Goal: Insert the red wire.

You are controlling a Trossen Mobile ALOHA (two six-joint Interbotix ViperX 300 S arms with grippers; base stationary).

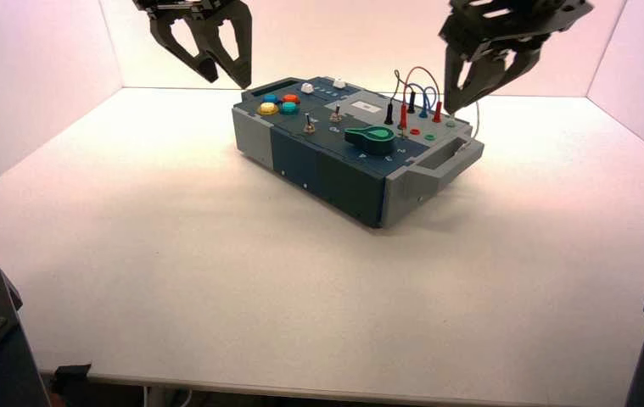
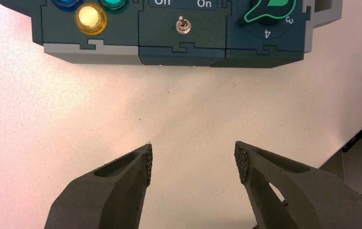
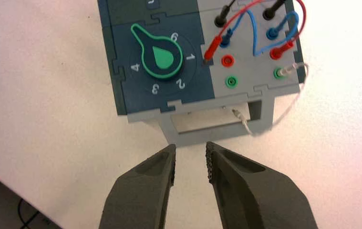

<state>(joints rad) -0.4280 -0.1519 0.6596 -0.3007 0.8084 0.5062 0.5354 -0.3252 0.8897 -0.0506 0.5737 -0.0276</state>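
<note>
The red wire [image 3: 256, 5] looks light and springy, best pinched by its loose plug [image 3: 212, 49]; the right tool [image 3: 191, 164] stands partly open, empty.

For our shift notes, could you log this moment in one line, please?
right pincer: open, off box | red wire: one plug seated, other loose | left pincer: idle

The box [image 1: 322, 153] rests on the table [image 1: 242, 280]. On its top, push buttons [image 1: 280, 104] lie left, two switches [image 1: 322, 120] between them and the dial [image 1: 371, 140], and the wires [image 1: 416, 97] right, behind the dial.
</note>
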